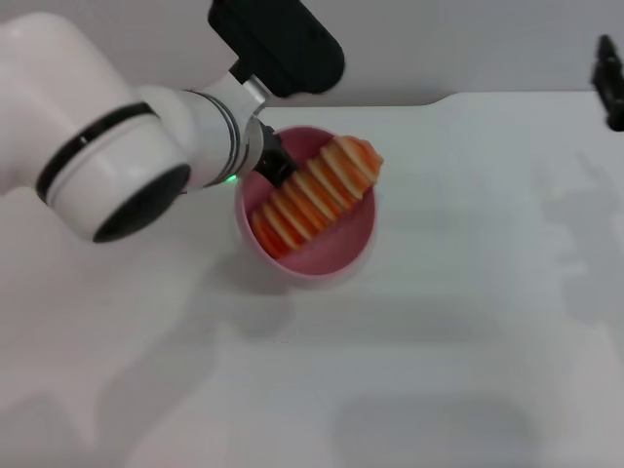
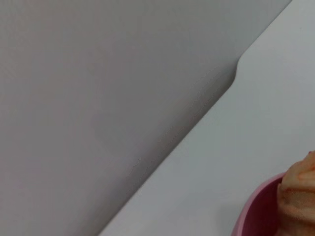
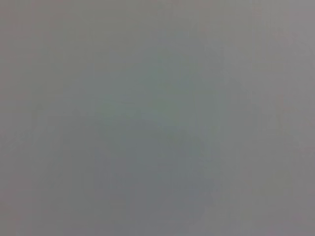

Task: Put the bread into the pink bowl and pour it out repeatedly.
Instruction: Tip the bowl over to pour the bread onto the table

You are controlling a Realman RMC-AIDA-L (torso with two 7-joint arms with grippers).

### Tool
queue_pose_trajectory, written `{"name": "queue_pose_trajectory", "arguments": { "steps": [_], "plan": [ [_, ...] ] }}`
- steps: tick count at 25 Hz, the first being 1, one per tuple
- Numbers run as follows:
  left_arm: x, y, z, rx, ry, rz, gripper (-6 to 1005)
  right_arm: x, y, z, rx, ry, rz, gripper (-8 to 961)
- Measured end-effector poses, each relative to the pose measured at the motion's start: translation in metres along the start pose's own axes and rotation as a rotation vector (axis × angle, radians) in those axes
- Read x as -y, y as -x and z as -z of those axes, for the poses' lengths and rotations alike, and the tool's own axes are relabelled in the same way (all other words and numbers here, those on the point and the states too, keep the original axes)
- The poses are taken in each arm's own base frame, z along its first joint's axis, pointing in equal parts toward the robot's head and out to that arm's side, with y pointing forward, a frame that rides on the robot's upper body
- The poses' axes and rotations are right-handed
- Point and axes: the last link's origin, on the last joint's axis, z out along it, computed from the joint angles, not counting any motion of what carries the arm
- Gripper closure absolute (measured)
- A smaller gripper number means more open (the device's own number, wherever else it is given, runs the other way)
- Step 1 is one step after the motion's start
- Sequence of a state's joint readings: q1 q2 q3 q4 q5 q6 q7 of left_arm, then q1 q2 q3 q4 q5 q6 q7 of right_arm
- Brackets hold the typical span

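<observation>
The pink bowl (image 1: 343, 255) is over the middle of the white table in the head view. The bread (image 1: 312, 195) lies slantwise in it, striped orange-and-cream side up, with one rounded end sticking out over the far right rim. My left gripper (image 1: 273, 161) is at the bowl's far left rim, its dark fingers clamped on the rim. I cannot tell whether the bowl rests on the table or is held just above it. The left wrist view shows a bit of the bowl's rim (image 2: 253, 211) and the bread's end (image 2: 298, 194). My right gripper (image 1: 610, 83) is moving at the far right edge.
The white table (image 1: 468, 312) spreads around the bowl. Its back edge has a step (image 1: 444, 97) behind the bowl, which also shows in the left wrist view (image 2: 236, 71). The right wrist view shows only plain grey.
</observation>
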State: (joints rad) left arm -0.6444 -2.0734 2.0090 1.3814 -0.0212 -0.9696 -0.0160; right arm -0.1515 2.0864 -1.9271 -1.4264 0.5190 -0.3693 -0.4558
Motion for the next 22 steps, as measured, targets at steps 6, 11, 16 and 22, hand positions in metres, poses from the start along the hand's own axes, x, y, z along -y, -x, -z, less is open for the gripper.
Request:
{"name": "queue_pose_trajectory", "arguments": {
  "steps": [6, 11, 16, 22],
  "plan": [
    [-0.012, -0.006, 0.006, -0.045, -0.056, -0.13, 952, 0.023, -0.009, 0.015, 0.003, -0.087, -0.085, 396],
    [-0.02, -0.018, 0.015, -0.102, -0.069, -0.165, 952, 0.025, -0.016, 0.017, -0.016, -0.092, -0.087, 397],
    [-0.032, -0.027, 0.024, -0.158, -0.086, -0.23, 952, 0.025, -0.016, 0.017, -0.016, -0.091, -0.085, 397],
    [-0.048, -0.033, 0.031, -0.219, -0.099, -0.298, 953, 0.026, -0.017, 0.018, -0.02, -0.093, -0.086, 396]
  ]
}}
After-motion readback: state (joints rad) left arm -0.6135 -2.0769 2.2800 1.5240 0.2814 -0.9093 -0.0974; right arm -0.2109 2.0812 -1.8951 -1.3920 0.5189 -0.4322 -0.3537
